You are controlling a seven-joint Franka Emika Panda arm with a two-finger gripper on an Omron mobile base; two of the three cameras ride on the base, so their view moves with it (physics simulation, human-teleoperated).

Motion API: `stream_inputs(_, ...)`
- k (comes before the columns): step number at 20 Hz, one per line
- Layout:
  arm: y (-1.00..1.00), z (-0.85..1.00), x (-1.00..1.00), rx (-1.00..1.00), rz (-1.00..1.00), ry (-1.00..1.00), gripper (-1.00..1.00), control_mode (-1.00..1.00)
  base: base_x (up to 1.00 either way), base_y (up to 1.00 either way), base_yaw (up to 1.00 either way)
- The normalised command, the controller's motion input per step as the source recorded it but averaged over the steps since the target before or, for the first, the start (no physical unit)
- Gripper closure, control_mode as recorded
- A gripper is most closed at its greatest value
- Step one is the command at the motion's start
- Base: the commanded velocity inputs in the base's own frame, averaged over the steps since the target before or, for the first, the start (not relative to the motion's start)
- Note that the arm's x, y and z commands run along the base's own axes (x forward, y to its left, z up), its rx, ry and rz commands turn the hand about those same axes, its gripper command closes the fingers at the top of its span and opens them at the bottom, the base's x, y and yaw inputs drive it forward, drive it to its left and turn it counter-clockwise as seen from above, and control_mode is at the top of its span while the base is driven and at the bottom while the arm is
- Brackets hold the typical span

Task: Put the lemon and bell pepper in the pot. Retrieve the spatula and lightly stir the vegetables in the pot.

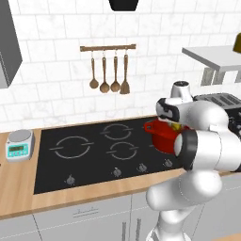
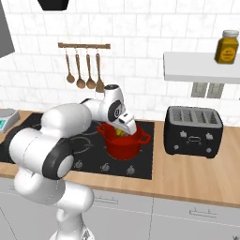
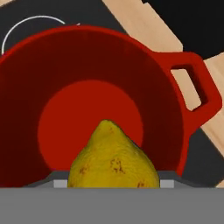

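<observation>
1. Far left, I see the kitchen scale [image 1: 19, 144] sitting on the wooden counter [image 1: 19, 183], just beside the black cooktop [image 1: 84, 157].
2. On the wall above the cooktop, the spatula [image 1: 125, 75] hangs from the rail [image 1: 108, 47], at the right end of the row, next to three wooden spoons [image 1: 104, 75].
3. The red pot [image 2: 123, 140] stands on the right part of the cooktop; my arm reaches over it.
4. My claw [image 3: 113, 183] hangs right above the pot's opening, clenched on the lemon [image 3: 113, 159], which I see against the pot's bare red floor.
5. From the right base view, the lemon shows as a yellow patch just over the pot's rim.
6. Further right, the black toaster [image 2: 193, 131] sits on the counter, well apart from the pot.
7. Above it, a jar [image 2: 226, 47] stands on the wall shelf [image 2: 201, 68].
</observation>
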Motion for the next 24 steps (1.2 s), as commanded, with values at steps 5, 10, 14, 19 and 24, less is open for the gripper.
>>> stream_inputs(5, -0.15, -0.49, 0.07, 0.0, -0.01, 0.0, 1.0, -1.0, 0.0, 0.0, 0.0)
stream_inputs(10, 0.0, -0.26, 0.13, -0.01, 0.0, 0.0, -1.0, -1.0, 0.0, 0.0, 0.0)
stream_inputs(14, 0.01, -0.03, 0.04, 0.0, 0.0, -0.01, -1.0, -1.0, 0.0, 0.0, 0.0)
stream_inputs(19, 0.0, 0.2, -0.02, 0.0, 0.0, -0.08, -1.0, -1.0, 0.0, 0.0, 0.0)
stream_inputs(24, 0.0, 0.46, -0.04, 0.0, 0.0, -0.08, -1.0, -1.0, 0.0, 0.0, 0.0)
